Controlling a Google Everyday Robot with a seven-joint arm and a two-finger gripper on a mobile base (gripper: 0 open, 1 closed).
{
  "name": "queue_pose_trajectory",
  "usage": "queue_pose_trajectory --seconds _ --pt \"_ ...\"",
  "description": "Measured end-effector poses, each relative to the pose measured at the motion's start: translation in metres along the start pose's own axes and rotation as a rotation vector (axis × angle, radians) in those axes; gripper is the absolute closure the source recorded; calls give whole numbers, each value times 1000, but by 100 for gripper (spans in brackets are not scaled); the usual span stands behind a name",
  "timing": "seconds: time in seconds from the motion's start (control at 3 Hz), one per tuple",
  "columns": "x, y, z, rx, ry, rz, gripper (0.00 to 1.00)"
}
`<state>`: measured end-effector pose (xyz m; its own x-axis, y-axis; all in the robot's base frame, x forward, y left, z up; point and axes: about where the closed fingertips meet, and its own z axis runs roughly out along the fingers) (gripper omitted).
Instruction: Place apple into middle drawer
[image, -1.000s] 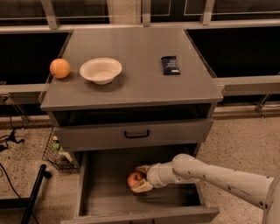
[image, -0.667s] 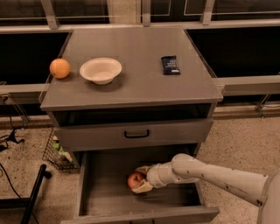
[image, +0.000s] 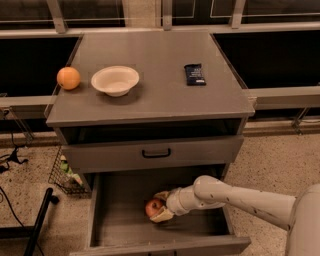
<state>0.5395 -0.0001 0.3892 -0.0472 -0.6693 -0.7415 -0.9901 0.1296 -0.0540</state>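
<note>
My gripper (image: 160, 206) is inside the open drawer (image: 117, 222), jaws clamped on the apple (image: 153, 207) near the floor's centre, with my arm lying toward 3 o'clock. I should lower until it rests, open gently, then withdraw toward 3 so it doesn't roll.

Prob. lab/office: grey cabinet (image: 150, 55), speckled floor (image: 280, 160), loose cables (image: 10, 157), window rail (image: 285, 95). Robot jaws in middle drawer (image: 120, 212), gripping apple (image: 153, 206).

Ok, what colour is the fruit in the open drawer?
Red: a red apple held by the gripper inside the drawer; the camera view shows it.
</note>
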Motion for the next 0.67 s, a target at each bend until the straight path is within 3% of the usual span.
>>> queue_pose_trajectory --seconds 0.67 --pt "5 2 6 -21 28 -6 100"
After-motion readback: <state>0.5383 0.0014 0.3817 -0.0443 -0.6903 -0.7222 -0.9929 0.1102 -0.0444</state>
